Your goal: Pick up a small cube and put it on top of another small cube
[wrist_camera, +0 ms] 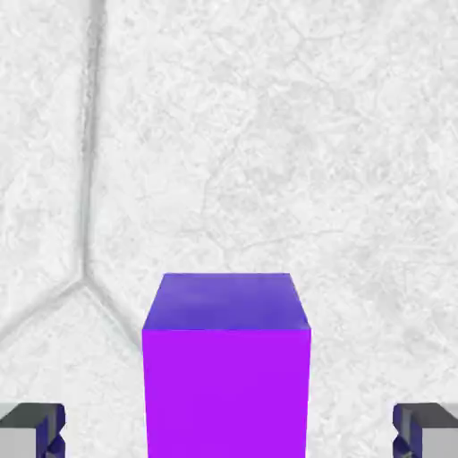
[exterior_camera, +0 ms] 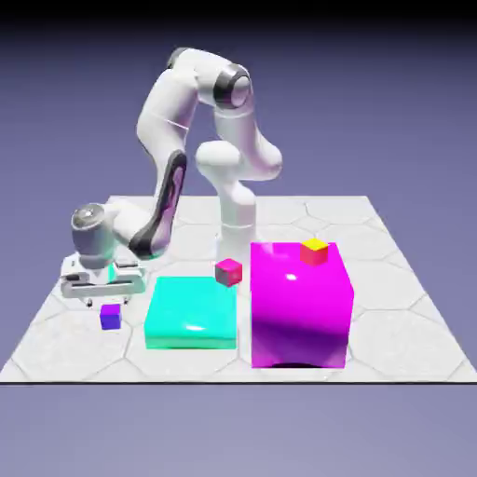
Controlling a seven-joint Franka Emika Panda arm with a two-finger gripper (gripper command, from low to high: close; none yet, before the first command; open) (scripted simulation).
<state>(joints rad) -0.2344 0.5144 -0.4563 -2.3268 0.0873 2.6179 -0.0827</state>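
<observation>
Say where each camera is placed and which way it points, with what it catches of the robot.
Exterior view: stands still across the table, raised, looking down toward the robot's base; it shows the whole arm and the hand.
Hand view: rides on the hand, looking along the fingers at the tabletop; only the two fingertips show, at the bottom edge, wide apart.
Shared: both show the small blue-violet cube, between the fingertips but untouched in the hand view.

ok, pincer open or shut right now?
Open: in the hand view the pincer's tips stand wide apart, bare floor either side of the cube.
</observation>
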